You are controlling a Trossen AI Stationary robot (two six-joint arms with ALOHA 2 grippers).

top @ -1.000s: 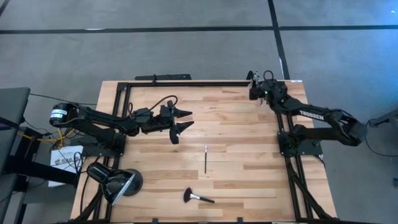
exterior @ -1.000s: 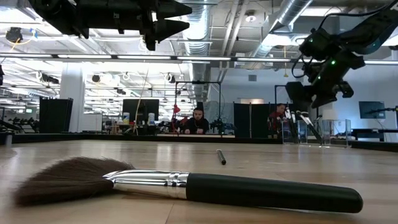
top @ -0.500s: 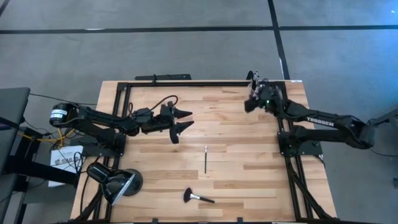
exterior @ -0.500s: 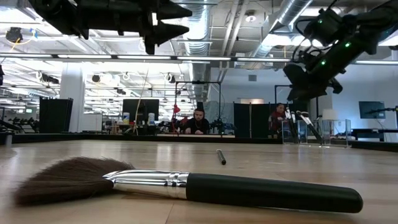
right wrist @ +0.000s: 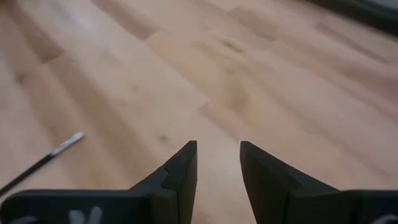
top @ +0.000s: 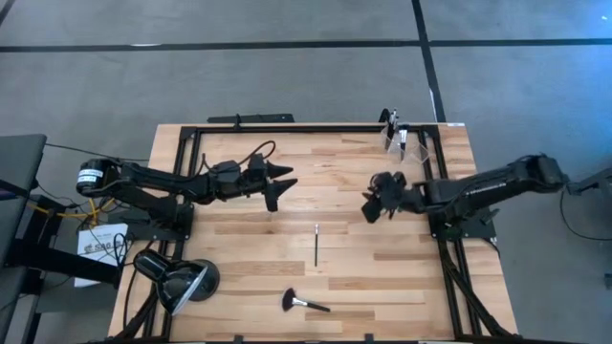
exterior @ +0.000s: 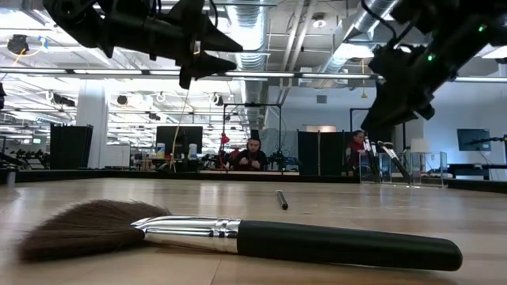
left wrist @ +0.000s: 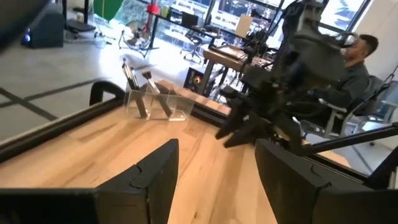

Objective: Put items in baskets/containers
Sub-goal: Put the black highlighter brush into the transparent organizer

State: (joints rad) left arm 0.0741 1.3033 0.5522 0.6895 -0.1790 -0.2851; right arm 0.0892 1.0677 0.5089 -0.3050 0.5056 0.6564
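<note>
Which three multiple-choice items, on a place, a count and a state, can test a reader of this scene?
1. Where is the clear holder?
A. far right corner of the table
B. table centre
C. beside the lamp

2. How many brushes lie loose on the wood?
A. none
B. two
C. five

3. What do the right gripper's fingers hold?
A. a brush
B. the holder
C. nothing

Answers: 1 A, the high view shows it there. 2 B, the thin brush and the fluffy brush. 3 C, only bare wood shows between them.

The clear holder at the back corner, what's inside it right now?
The clear holder has several thin dark brushes leaning inside; an exact count can't be made.
</note>
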